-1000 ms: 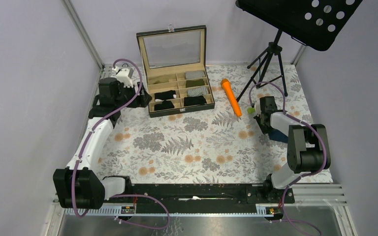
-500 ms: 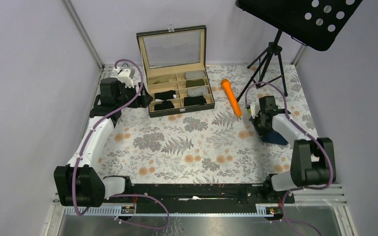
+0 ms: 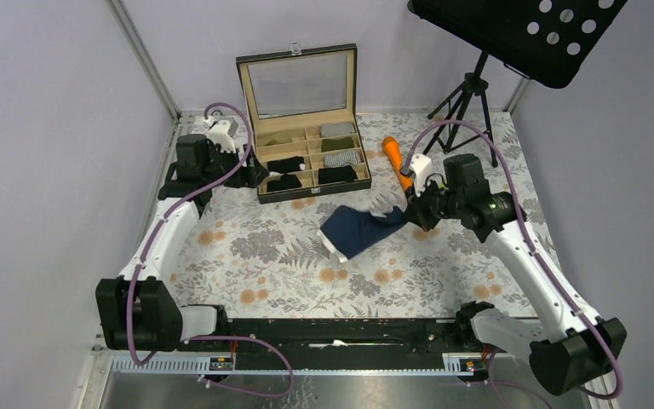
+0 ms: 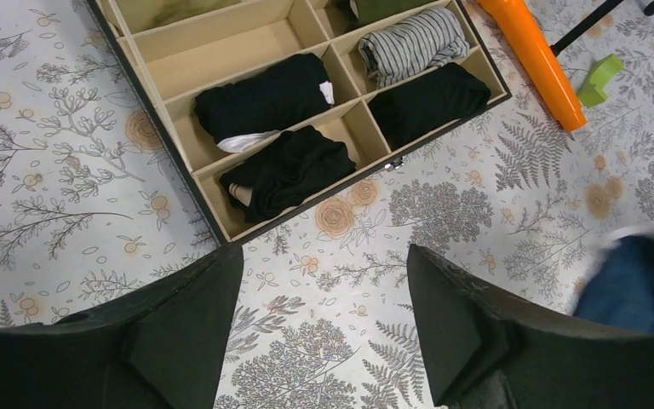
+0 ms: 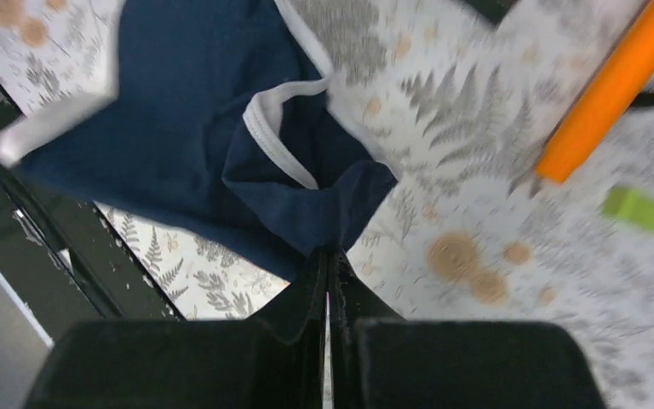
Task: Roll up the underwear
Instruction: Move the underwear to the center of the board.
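One navy underwear point(image 3: 359, 230) pinched in right hand point(image 5: 328, 256) | left hand point(image 4: 324, 260) spread wide

right hand point(image 3: 415, 213) — pinching navy underwear point(image 3: 354, 232) | left hand point(image 3: 253, 175) — beside box point(image 3: 313, 192)

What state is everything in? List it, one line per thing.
navy underwear: unrolled, one corner pinched.
right end effector: shut on the navy underwear.
left end effector: open, empty, beside the box.
box: lid open, standing upright.
orange stick: lying flat.
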